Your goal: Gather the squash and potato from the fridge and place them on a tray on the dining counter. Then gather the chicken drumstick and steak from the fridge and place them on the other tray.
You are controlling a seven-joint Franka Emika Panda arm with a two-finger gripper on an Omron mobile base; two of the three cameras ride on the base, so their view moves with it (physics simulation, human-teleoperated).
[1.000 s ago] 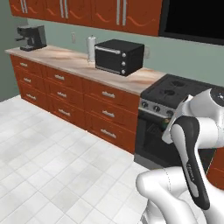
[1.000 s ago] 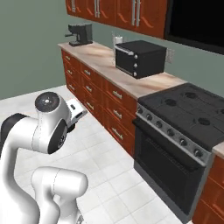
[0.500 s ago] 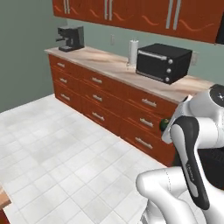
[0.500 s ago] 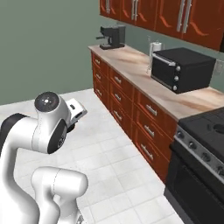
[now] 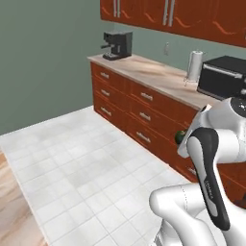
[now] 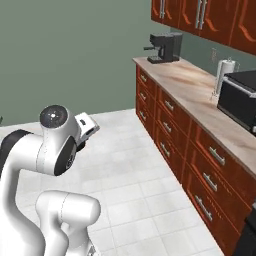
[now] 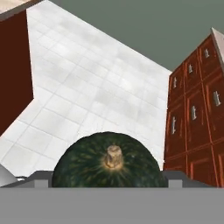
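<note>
Carrying the load across the kitchen is the step in hand, by my judgement, and doing it well means keeping the hand level and quiet while the base drives toward the dining counter. Spread out beyond and below the gripper lies the pale grey-white tiled floor (image 5: 81, 163), the biggest thing in sight, with the long run of red-brown wooden drawer cabinets under a beige marbled wall counter (image 6: 200, 95) standing off to one side of the gripper and well apart from it. On that counter sit a black microwave oven (image 6: 240, 100), a black coffee machine (image 6: 164, 47) at the far end, and a white paper-towel roll on a stand (image 6: 224, 75) between them. The white arm is folded close over its own base, which suits travelling. The gripper (image 7: 109, 175) has its jaws set wide and clamped on the squash (image 7: 107, 164), a round dark green ribbed gourd with a tan stem stub facing the hand camera; it sits right between the fingertips, and a sliver of it peeks out beside the forearm in the left base view. Since the round skin could roll in the grip, I would hold the clamp firm, avoid wrist twists, and give the cabinet fronts a wide berth.
</note>
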